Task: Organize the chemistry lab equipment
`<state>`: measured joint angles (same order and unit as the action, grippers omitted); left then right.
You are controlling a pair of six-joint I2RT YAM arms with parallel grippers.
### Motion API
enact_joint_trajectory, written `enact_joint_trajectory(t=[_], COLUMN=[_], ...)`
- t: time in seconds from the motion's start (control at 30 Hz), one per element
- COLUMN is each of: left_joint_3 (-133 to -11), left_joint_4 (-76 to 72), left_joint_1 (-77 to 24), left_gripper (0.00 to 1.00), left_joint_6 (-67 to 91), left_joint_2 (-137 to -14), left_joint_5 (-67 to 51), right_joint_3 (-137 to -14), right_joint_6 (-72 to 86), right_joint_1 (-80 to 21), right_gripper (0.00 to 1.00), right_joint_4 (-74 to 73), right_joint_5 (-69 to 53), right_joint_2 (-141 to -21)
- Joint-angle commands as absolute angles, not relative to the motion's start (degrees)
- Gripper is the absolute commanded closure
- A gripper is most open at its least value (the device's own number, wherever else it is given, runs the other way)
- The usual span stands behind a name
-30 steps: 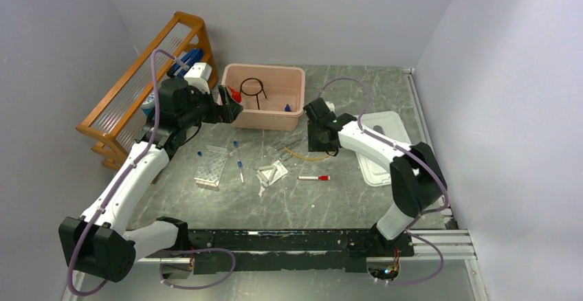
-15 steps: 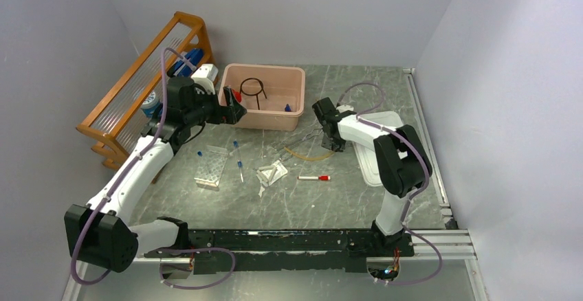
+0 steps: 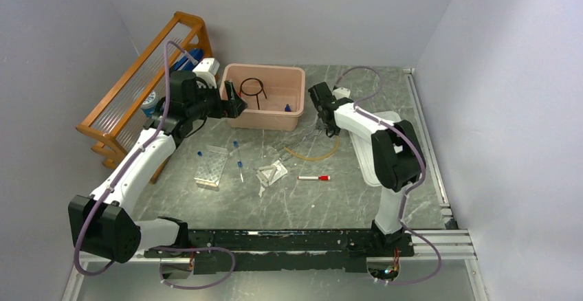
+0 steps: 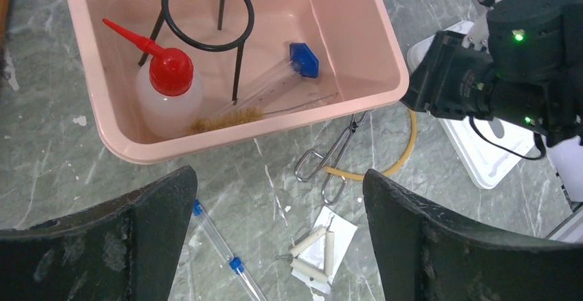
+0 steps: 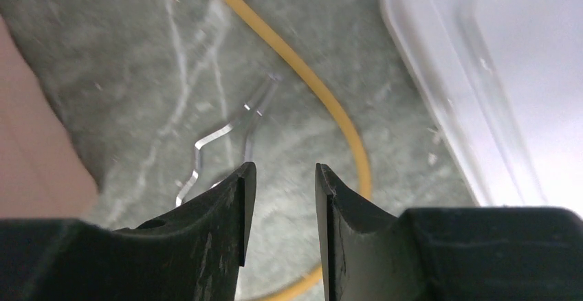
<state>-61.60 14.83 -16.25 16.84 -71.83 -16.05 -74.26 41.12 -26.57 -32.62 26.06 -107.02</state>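
Right gripper [image 5: 282, 170]: jaws narrowly apart, nothing between them, low over the table. Just beyond, left of centre, lay blurred metal tongs [image 5: 220, 136]. Amber tubing [image 5: 323, 95] curved from top centre down the middle. Left gripper [image 4: 278, 176] gaped empty at frame bottom, with the pink bin [image 4: 385, 60] above it. Risk, as judged: the tongs crossed the tubing, so lifting either might drag the other.

Left arm [image 3: 137, 167] stretched forward, left fingers [image 4: 137, 246] wide apart; right arm [image 3: 385, 153] folded, right fingers [image 5: 213, 232] narrowly parted, aimed downward.
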Motion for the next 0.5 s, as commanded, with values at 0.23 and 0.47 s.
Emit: enact_joint_trajectory(t=[0.23, 0.47], left_joint_3=[-64.7, -65.3], left_joint_4=[12.6, 11.6], left_joint_1=[-16.6, -16.6], left_gripper=[0.08, 0.09], left_joint_6=[16.5, 17.6], left_joint_2=[-73.1, -74.2], left_joint_5=[-14.3, -15.1], right_joint_3=[-82.1, -81.1], right_joint_6=[48.7, 49.4], right_joint_1=[-23.9, -22.1], right_gripper=[0.6, 0.62], right_joint_4=[-28.6, -25.5], right_joint_5=[25.5, 24.4], right_joint_2=[-116.3, -118.3])
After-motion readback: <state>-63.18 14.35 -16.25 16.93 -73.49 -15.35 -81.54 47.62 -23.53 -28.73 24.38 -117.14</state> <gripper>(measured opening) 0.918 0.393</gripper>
